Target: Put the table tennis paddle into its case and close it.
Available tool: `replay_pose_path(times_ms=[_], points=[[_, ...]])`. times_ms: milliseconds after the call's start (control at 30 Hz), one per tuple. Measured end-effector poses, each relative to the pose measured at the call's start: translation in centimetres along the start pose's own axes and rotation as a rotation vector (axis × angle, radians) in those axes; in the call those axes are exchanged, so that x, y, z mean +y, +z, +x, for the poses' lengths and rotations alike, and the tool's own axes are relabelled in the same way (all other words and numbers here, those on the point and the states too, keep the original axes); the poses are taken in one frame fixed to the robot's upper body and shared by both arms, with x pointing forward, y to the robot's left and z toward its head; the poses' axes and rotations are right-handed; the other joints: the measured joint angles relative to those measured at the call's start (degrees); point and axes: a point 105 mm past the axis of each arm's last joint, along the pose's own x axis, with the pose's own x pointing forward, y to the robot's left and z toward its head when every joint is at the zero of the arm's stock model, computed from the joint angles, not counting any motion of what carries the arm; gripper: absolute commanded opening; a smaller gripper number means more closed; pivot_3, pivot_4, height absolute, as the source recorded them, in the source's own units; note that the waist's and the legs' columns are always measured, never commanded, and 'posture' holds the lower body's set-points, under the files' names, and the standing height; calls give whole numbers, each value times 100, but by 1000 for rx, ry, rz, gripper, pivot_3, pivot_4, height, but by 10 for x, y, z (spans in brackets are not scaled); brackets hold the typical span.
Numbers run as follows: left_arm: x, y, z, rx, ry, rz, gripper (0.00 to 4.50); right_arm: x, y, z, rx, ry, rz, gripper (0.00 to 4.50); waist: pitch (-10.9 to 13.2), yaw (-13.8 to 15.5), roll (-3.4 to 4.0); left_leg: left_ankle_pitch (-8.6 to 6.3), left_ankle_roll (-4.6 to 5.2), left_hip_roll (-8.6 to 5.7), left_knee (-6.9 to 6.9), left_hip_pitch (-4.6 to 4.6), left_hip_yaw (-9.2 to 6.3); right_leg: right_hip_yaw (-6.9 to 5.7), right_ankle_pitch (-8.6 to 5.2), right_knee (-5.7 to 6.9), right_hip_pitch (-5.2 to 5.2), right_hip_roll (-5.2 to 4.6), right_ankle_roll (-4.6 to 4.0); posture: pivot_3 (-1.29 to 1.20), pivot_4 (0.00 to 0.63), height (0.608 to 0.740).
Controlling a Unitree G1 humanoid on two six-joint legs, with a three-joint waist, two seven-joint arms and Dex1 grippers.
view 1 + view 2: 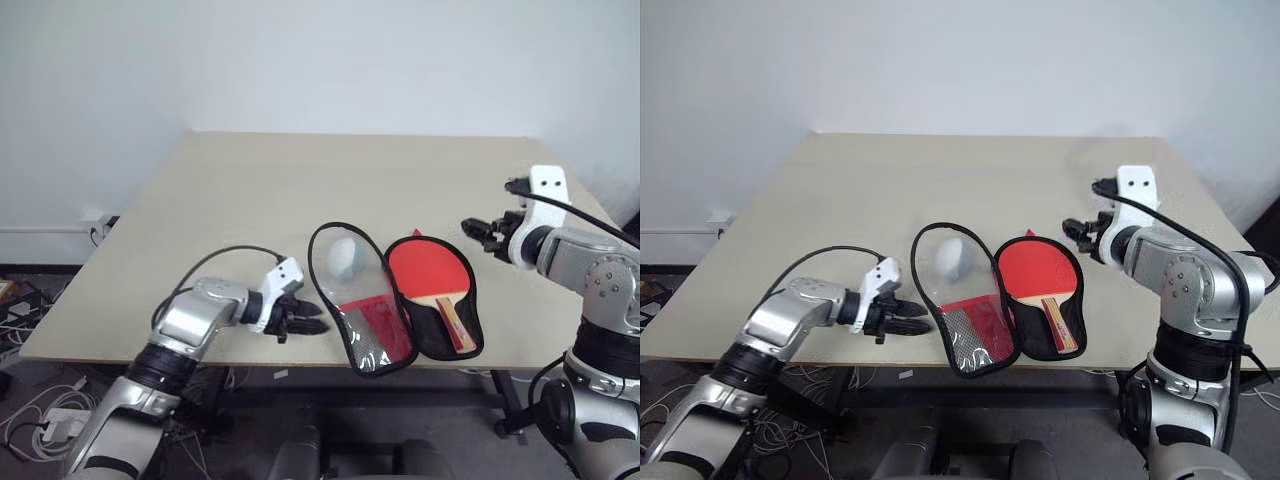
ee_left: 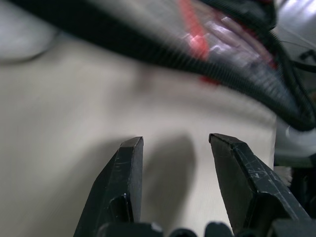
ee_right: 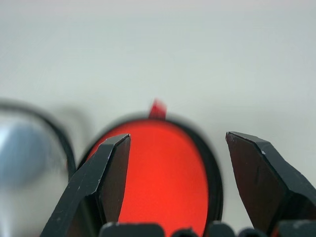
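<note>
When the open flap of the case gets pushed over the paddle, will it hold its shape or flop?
Probably flop: the case looks like soft fabric with a thin clear window, its flap raised off the table. The small whitish ball shows through that flap. The table tennis paddle, lying flat in the other half, should stay put.

case (image 1: 365,330): its clear flap is blurring whatever lies beneath, a pale round shape
table tennis paddle (image 3: 165,173): its handle is being cut off by the picture's edge in the right wrist view
</note>
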Motion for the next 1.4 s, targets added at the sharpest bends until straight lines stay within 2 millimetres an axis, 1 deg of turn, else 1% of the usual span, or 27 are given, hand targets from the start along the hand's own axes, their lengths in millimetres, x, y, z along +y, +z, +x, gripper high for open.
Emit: replay_pose_path(times_ms=[33, 133, 200, 267, 333, 467, 500, 567, 600, 667, 733, 800, 833, 900, 1033, 1100, 1133, 1167, 1233, 1267, 1300, 1367, 1400], points=[[-2, 4, 3, -8, -12, 10, 1623, 0, 3, 0, -18, 2, -2, 3368, 0, -3, 0, 0, 0, 0, 3, 0, -1, 0, 0, 1, 0, 1, 0, 0, 0, 715], [-5, 24, 17, -42, -49, 58, 1623, 7, 15, -1, -104, 36, -1, 3368, 0, -8, 1, 1, 1, 1, 5, 2, -6, 0, 0, 4, 4, 4, 1, 0, 0, 715], [-9, 39, 30, -79, -79, 76, 1623, 10, 23, -4, -169, 51, 18, 3368, 1, -7, 1, 1, 2, 1, 15, 2, -11, 0, 0, 5, 8, 7, 1, 0, 0, 715], [-12, 57, 43, -121, -100, 90, 1623, 8, 34, -8, -240, 52, 51, 3368, 1, 14, 1, 3, 6, -1, 33, 0, -14, -5, 0, 6, 15, 5, 2, 0, 0, 715], [-15, 69, 51, -147, -113, 103, 1623, 4, 43, -11, -299, 37, 88, 3368, 0, 10, 0, 3, 7, -1, 42, 0, -14, -3, 0, 6, 20, 5, 2, 0, 0, 715], [-17, 94, 76, -184, -122, 97, 1623, -15, 70, -27, -450, -18, 190, 3368, 1, 37, 1, 4, 9, -3, 44, -1, -18, -4, 0, 6, 20, 5, 4, 0, 0, 715], [-18, 97, 80, -189, -124, 96, 1623, -18, 75, -30, -476, -27, 200, 3368, 1, 34, 1, 4, 9, -3, 44, -1, -18, -3, 0, 5, 20, 5, 4, 0, 0, 715], [-22, 101, 89, -199, -142, 92, 1623, -20, 76, -32, -487, -35, 209, 3368, 1, 19, 1, 4, 9, -3, 43, 0, -20, -3, -1, 6, 19, 6, 4, 0, 0, 715], [-21, 101, 94, -198, -145, 80, 1623, -21, 74, -31, -478, -42, 208, 3368, 0, 6, 2, 4, 10, -3, 42, 0, -20, -3, -1, 7, 19, 7, 4, 0, 0, 715], [-20, 98, 104, -181, -135, 54, 1623, -23, 66, -27, -446, -61, 200, 3368, 0, -10, 4, 5, 12, -3, 43, 1, -20, -2, -1, 8, 19, 7, 4, 0, 0, 715], [-18, 93, 111, -168, -126, 25, 1623, -22, 53, -20, -390, -75, 186, 3368, 1, -25, 6, 6, 12, -3, 43, 0, -19, 2, -1, 9, 16, 7, 4, 0, 0, 715], [-18, 93, 111, -173, -129, 16, 1623, -19, 41, -14, -342, -72, 177, 3368, 3, -25, 9, 7, 14, -3, 41, -2, -21, 3, -1, 10, 14, 8, 4, 0, 0, 715], [-17, 94, 108, -180, -131, 19, 1623, -17, 39, -13, -331, -68, 171, 3368, 4, -26, 11, 7, 14, -3, 41, -2, -20, 3, -1, 10, 14, 8, 4, 0, 0, 715], [-23, 94, 96, -200, -174, 42, 1623, -14, 35, -10, -315, -61, 160, 3368, 3, -35, 13, 7, 13, -2, 39, 0, -20, 4, -2, 8, 16, 9, 4, 0, 0, 715], [-33, 81, 79, -217, -226, 3, 1623, -14, 26, -7, -285, -62, 156, 3368, 3, -25, 14, 7, 14, -2, 41, -1, -20, 4, -1, 9, 17, 7, 4, 0, 0, 715], [-32, 77, 75, -207, -213, -30, 1623, -14, 25, -6, -281, -60, 155, 3368, 3, -14, 13, 7, 14, -2, 44, -1, -22, 1, -1, 9, 20, 6, 3, 0, 0, 715], [-31, 77, 71, -208, -201, -60, 1887, -13, 23, -5, -277, -59, 156, 3368, 3, -13, 12, 7, 15, -3, 46, -1, -22, 0, 0, 9, 21, 6, 3, 0, 0, 715], [-31, 77, 68, -220, -194, -90, 1999, -13, 22, -4, -271, -59, 156, 3368, 2, -15, 12, 7, 15, -3, 47, -1, -22, 1, -1, 9, 21, 6, 3, 0, 0, 715], [-29, 77, 60, -252, -173, -163, 2595, -15, 15, -1, -250, -64, 158, 3368, 3, -19, 12, 7, 15, -2, 46, -1, -25, 0, -1, 9, 21, 6, 4, 0, 0, 715], [-28, 76, 58, -255, -160, -189, 2808, -14, 11, 0, -237, -64, 158, 3368, 3, -22, 13, 7, 15, -2, 46, 0, -25, 1, -1, 9, 19, 7, 4, 0, 0, 715], [-28, 74, 56, -258, -152, -215, 3258, -14, 9, 2, -226, -63, 158, 3368, 3, -23, 14, 7, 15, -2, 44, 0, -24, 1, -1, 10, 19, 8, 4, 0, 0, 715], [-28, 68, 58, -238, -135, -270, 3837, -14, 7, 3, -221, -63, 160, 3368, 3, -23, 14, 8, 15, -2, 44, 1, -25, 1, -1, 11, 19, 10, 4, 0, 0, 715], [-28, 66, 61, -230, -123, -300, 3837, -14, 7, 3, -220, -64, 160, 3368, 3, -22, 13, 8, 15, -2, 45, 1, -25, 1, -1, 11, 19, 10, 4, 0, 0, 715]])
